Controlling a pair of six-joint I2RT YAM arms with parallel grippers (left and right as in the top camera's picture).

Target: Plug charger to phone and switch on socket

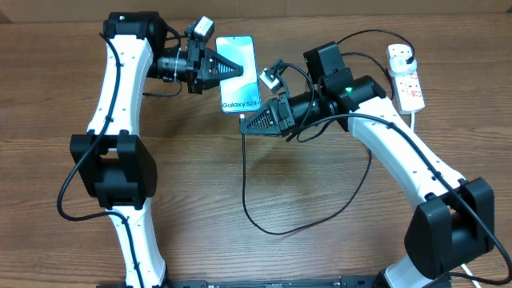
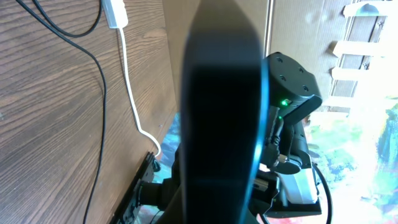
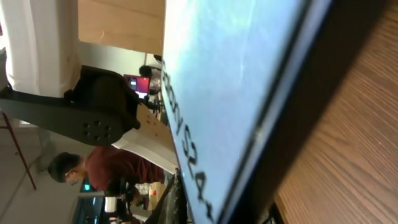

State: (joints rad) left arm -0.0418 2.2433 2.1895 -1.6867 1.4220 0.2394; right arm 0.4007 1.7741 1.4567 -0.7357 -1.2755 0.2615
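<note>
Phone (image 1: 238,74): at far centre of wooden table (image 1: 200,200), screen up, long axis running far to near with a slight tilt, lettered bottom edge pointing toward the arm bases. Left gripper (image 1: 227,68): closed on the phone's left edge. Right gripper (image 1: 246,122): closed at the bottom edge on the charger (image 1: 243,176) tip. Socket (image 1: 408,78): far right, well apart.

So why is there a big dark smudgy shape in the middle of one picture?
Left wrist view: that shape is the phone, so close to the camera that it goes out of focus, and the background on the right is washed out bright; right wrist view: its pale blue screen fills the frame, soft too; overhead view: evenly lit and sharp, its dark text readable.
</note>
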